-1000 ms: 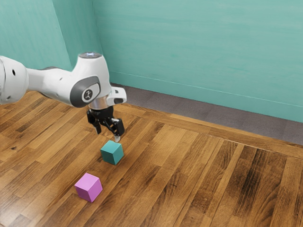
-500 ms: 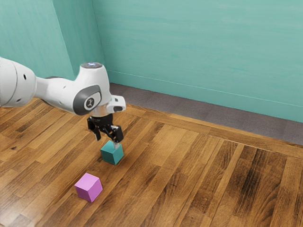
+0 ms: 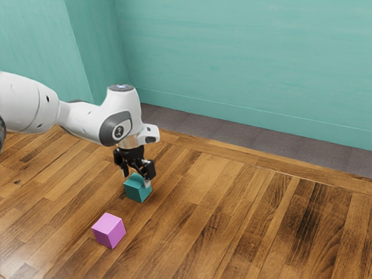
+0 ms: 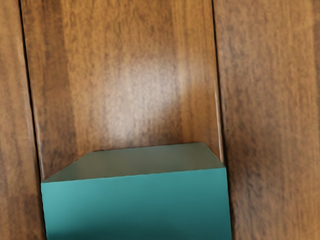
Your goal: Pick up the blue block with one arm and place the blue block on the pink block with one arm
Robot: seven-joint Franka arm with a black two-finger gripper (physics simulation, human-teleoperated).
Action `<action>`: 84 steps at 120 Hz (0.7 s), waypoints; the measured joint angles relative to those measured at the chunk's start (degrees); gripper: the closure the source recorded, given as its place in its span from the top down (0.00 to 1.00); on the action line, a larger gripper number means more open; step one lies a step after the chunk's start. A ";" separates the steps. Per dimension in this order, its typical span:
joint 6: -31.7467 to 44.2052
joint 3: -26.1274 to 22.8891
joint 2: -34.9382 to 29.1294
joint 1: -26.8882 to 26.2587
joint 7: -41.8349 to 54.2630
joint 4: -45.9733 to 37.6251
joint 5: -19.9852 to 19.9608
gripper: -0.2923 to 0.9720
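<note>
The blue block (image 3: 137,190), a teal-blue cube, rests on the wooden floor; the wrist view has it close under my hand (image 4: 135,200). My gripper (image 3: 137,176) has come down over its top, one finger on each side of the upper edge, and it still looks open. The pink block (image 3: 108,230) lies apart on the floor, nearer the camera and toward the exterior view's left of the blue one. Nothing sits on top of the pink block.
Wooden planks (image 3: 244,221) stretch wide toward the exterior view's right. A grey strip of floor (image 3: 261,139) and teal walls (image 3: 244,58) close off the back.
Over the last second my hand has dropped from just above the blue block until its fingers straddle the block's top. Neither block has moved.
</note>
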 joint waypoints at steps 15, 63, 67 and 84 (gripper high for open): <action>0.02 0.00 1.19 0.01 0.13 0.77 0.23 0.77; 0.04 0.09 3.70 0.53 0.39 1.87 0.30 0.66; 0.04 0.09 3.71 0.54 0.41 1.88 0.29 0.62; 0.01 0.05 3.60 0.49 0.35 1.89 0.39 0.54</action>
